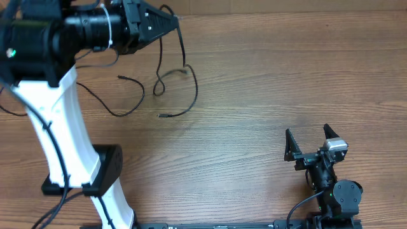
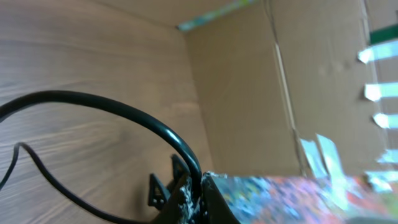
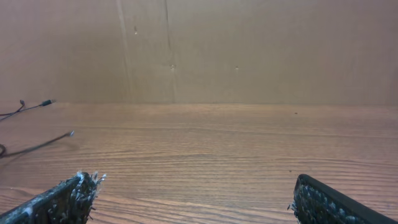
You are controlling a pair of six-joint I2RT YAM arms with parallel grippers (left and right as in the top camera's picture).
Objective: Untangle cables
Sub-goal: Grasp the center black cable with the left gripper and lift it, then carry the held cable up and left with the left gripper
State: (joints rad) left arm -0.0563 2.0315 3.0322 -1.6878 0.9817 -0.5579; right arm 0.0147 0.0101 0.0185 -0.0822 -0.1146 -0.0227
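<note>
Left fingers (image 1: pixel 166 23) (image 2: pixel 186 196): clenched on one black strand of the cables (image 1: pixel 194 89), at the far left of the table (image 1: pixel 254 76). Right fingers (image 1: pixel 290 145) (image 3: pixel 68 199): spread wide, nothing between them, low at the near right. Cables: thin black cords in loose curves on the table beneath and beside the left arm, one strand rising to its grip; plug ends lie free, well apart from the right arm.

The left arm reaches across the far left of the tabletop, its left gripper (image 1: pixel 173 21) pinched tight on the cables (image 2: pixel 81 94). Near right, the right gripper (image 1: pixel 311 137) points far, jaws spread wide.
</note>
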